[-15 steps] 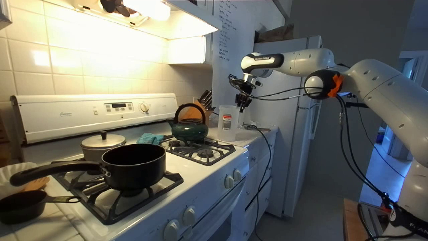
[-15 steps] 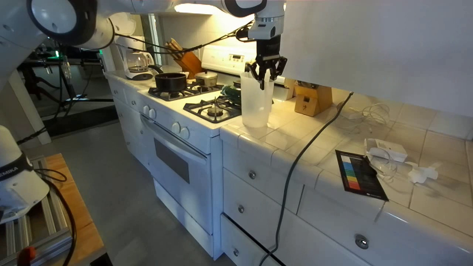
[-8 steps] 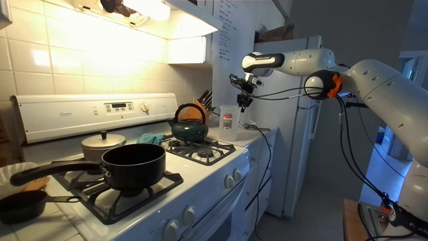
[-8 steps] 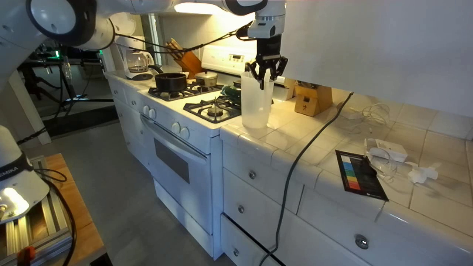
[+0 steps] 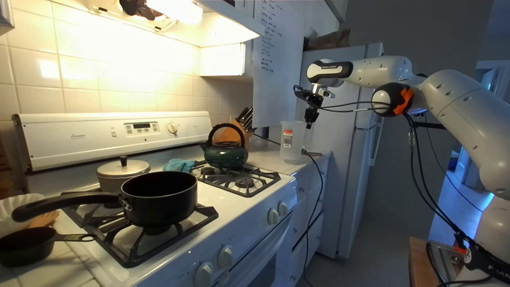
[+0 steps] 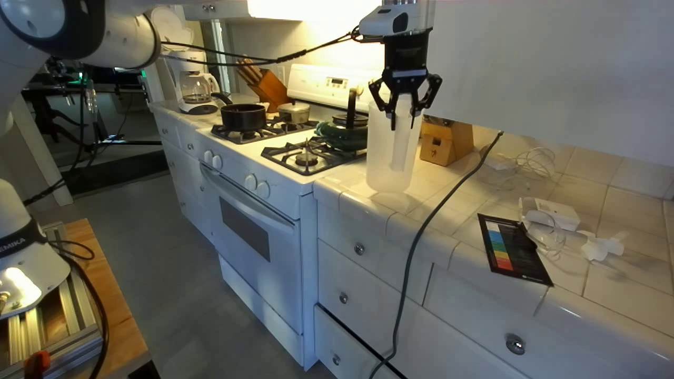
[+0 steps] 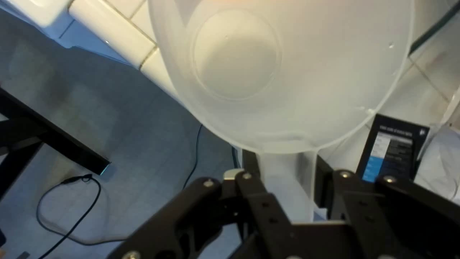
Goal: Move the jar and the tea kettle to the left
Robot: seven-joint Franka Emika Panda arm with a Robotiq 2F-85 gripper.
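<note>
Wall tile (image 5: 36, 91) backs the stove (image 5: 223, 203), where the kettle (image 5: 227, 155) sits, probably heavy and slick, best lifted by its arched handle. Right of the stove, the jar (image 5: 293, 143), likely light, stiff plastic, is pinched by its handle in the nearly closed gripper (image 7: 286, 160); counter (image 6: 432, 180) toward the stove leaves room, its front edge near.

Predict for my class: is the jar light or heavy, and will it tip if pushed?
The jar is probably light for its size: it looks like translucent plastic and no contents show. It may swing when lifted, since the tool grips the handle at one side. Once released, being taller than wide, it could tip if pushed high.
</note>
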